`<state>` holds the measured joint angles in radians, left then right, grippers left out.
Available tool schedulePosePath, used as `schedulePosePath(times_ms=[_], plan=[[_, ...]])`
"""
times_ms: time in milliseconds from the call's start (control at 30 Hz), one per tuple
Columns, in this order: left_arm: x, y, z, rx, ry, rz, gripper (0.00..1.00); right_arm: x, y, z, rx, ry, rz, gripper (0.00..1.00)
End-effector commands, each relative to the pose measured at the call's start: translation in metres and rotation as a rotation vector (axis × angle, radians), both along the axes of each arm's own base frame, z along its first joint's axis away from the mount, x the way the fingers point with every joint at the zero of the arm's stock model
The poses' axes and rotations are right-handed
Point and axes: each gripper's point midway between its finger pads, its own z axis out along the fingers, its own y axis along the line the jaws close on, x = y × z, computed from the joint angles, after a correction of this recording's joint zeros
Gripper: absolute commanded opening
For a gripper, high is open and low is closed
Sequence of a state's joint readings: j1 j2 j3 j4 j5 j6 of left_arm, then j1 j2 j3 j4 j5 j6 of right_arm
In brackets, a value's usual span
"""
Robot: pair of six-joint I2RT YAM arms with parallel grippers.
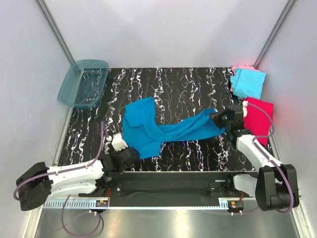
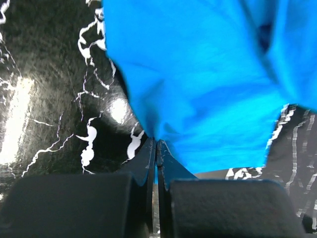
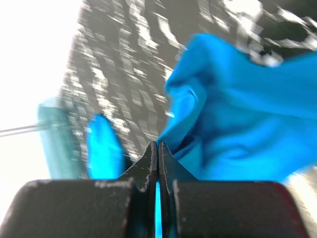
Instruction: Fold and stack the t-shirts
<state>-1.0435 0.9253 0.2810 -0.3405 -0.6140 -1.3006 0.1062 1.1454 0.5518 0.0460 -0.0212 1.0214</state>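
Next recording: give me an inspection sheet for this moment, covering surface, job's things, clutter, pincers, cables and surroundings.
Surface: black white-veined tabletop; no spills seen.
Job's things: teal-blue t-shirt unfolded, stretched between both arms; light cyan t-shirt lying over pink t-shirt at far right; magenta-red t-shirt nearer, beside the right arm.
Clutter: translucent teal tub at far left corner.
Pincers: left pincer shut on the teal-blue t-shirt's near-left edge; right pincer shut on its right end.
Cables: purple cable runs along each arm; no snag seen.
Surroundings: pale enclosure walls; nothing else seen.
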Motion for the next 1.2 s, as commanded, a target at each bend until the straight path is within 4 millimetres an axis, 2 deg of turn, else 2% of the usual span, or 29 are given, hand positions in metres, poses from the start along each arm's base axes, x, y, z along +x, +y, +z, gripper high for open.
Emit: schedulePosePath(times_ms=[0, 233, 267, 433, 467, 667, 767, 967, 1000, 1067, 1133, 1167], plan=[[0.001, -0.01, -0.005, -0.041, -0.005, 0.0, 0.0, 0.027, 0.007, 0.048, 0.048, -0.089, -0.006, 0.0], [-0.005, -0.007, -0.019, -0.034, 0.015, 0.003, 0.0, 0.075, 0.006, 0.074, 0.045, -0.112, -0.035, 0.0], [-0.006, -0.006, -0.02, -0.036, 0.017, 0.003, 0.0, 0.089, 0.002, 0.075, 0.037, -0.11, -0.063, 0.0], [-0.011, -0.007, -0.023, -0.046, 0.023, -0.005, 0.0, 0.13, -0.005, 0.08, 0.057, -0.106, -0.104, 0.0], [-0.012, -0.007, -0.024, -0.045, 0.025, -0.006, 0.0, 0.145, -0.005, 0.083, 0.059, -0.109, -0.109, 0.0], [-0.02, -0.004, -0.03, -0.04, 0.046, -0.013, 0.0, 0.201, -0.007, 0.081, 0.061, -0.084, -0.126, 0.0], [-0.023, -0.002, -0.032, -0.034, 0.052, -0.01, 0.0, 0.223, -0.011, 0.077, 0.059, -0.08, -0.14, 0.0], [-0.027, 0.005, -0.036, -0.015, 0.066, -0.006, 0.0, 0.265, -0.038, 0.068, 0.075, -0.103, -0.179, 0.0], [-0.028, 0.006, -0.036, -0.011, 0.071, -0.006, 0.0, 0.269, -0.037, 0.066, 0.08, -0.109, -0.177, 0.0], [-0.03, 0.008, -0.037, -0.007, 0.074, -0.003, 0.0, 0.28, -0.069, 0.062, 0.092, -0.121, -0.24, 0.0], [-0.03, 0.009, -0.037, -0.006, 0.078, 0.002, 0.0, 0.283, -0.086, 0.055, 0.093, -0.114, -0.279, 0.0], [-0.031, 0.009, -0.037, -0.006, 0.078, 0.0, 0.0, 0.284, -0.104, 0.052, 0.087, -0.112, -0.321, 0.0]])
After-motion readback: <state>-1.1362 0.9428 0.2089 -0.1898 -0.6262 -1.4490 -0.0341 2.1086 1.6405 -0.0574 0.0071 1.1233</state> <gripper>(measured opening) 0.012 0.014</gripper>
